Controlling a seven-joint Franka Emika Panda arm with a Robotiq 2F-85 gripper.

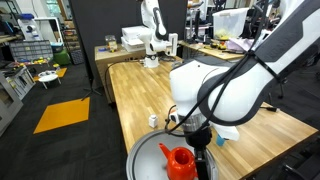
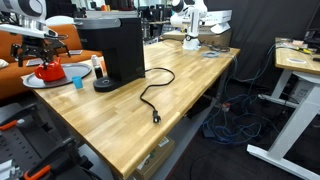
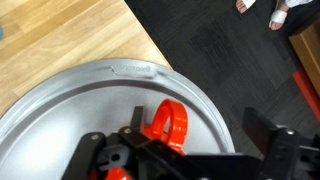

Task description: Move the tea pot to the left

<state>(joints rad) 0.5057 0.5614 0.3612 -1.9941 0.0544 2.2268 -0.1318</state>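
Observation:
The tea pot (image 1: 180, 160) is small, glossy and red-orange, and stands on a round grey metal tray (image 1: 148, 152) at the table's near end. In an exterior view the tea pot (image 2: 48, 72) sits on the tray (image 2: 30, 83) next to the black coffee machine (image 2: 112, 50). My gripper (image 1: 201, 138) hangs just above and beside the pot, jaws open. In the wrist view only the pot's red loop handle (image 3: 168, 127) shows, between the spread fingers (image 3: 200, 126) and close to one of them. The pot's body is hidden by the gripper.
A blue cup (image 2: 77, 81) stands by the tray and coffee machine. A black cable (image 2: 150, 95) snakes across the wooden table (image 2: 170, 110). A small white object (image 1: 153, 120) sits beyond the tray. The table edge and dark floor (image 3: 230, 50) lie right beside the tray.

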